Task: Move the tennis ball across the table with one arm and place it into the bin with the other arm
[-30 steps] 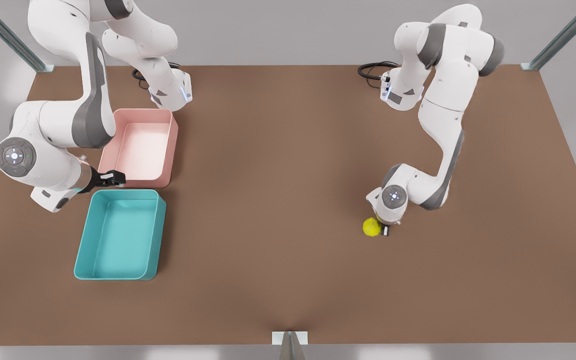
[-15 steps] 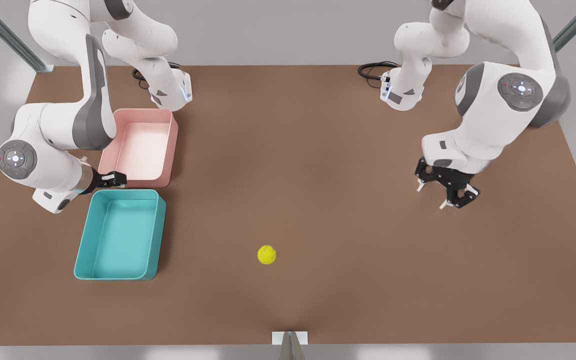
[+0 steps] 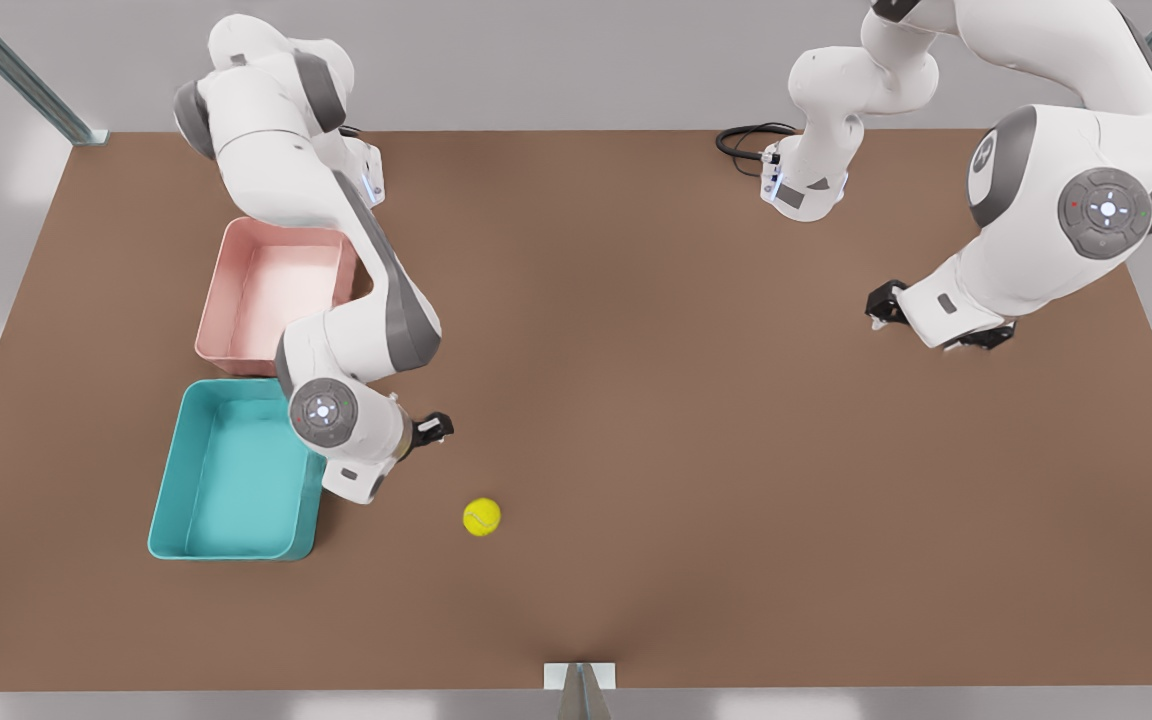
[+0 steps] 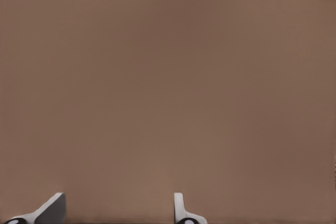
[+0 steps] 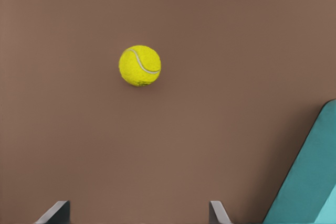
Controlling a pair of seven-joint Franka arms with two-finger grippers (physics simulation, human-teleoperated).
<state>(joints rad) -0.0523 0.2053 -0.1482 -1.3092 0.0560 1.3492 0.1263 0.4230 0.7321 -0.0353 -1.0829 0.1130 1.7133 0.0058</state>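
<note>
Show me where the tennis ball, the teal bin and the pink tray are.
tennis ball point(image 3: 482, 517): front view, centre of the ball.
teal bin point(image 3: 232, 548): front view, its near wall.
pink tray point(image 3: 258, 292): front view, its bare floor.

Large flat matte brown rectangular tabletop point(image 3: 636, 330), plain surface, no markings.

Resting on it:
- Small round bright yellow-green tennis ball point(image 3: 482, 517) with a pale curved seam, on bare brown surface toward the near edge, apart from both trays, off the teal tray's side toward the front view's right. Same ball in the right wrist view point(image 5: 139, 65).
- Teal rectangular plastic bin point(image 3: 186, 470), low walls, rounded corners, at the front view's left, nothing visible inside. Corner of it in the right wrist view point(image 5: 310, 187).
- Pale pink rectangular plastic tray point(image 3: 236, 300), just behind the teal one, nearly touching.
- Black coiled cable point(image 3: 741, 140) near the far edge.
</note>
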